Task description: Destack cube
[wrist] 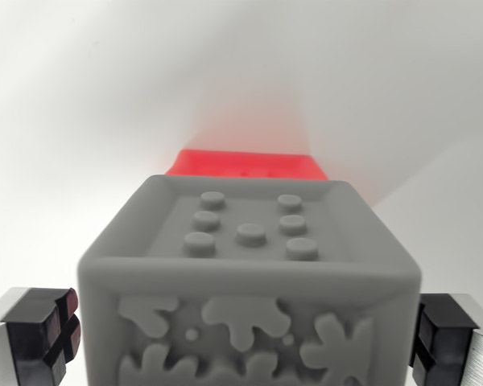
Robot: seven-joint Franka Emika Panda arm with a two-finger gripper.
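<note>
Grey cube [249, 281]: near, centre, raised studs on top, relief shapes on front face.
Red cube [245, 166]: just beyond the grey one, mostly hidden.
Fingers [42, 334]: wide, flanking the grey cube left and right; contact cannot be told.
Desk [80, 121]: white.

The grey cube [249, 277] fills the gap between both fingers [44, 334]; red cube [245, 165] behind.

Studded grey cube [249, 273], red cube [245, 165]
</note>
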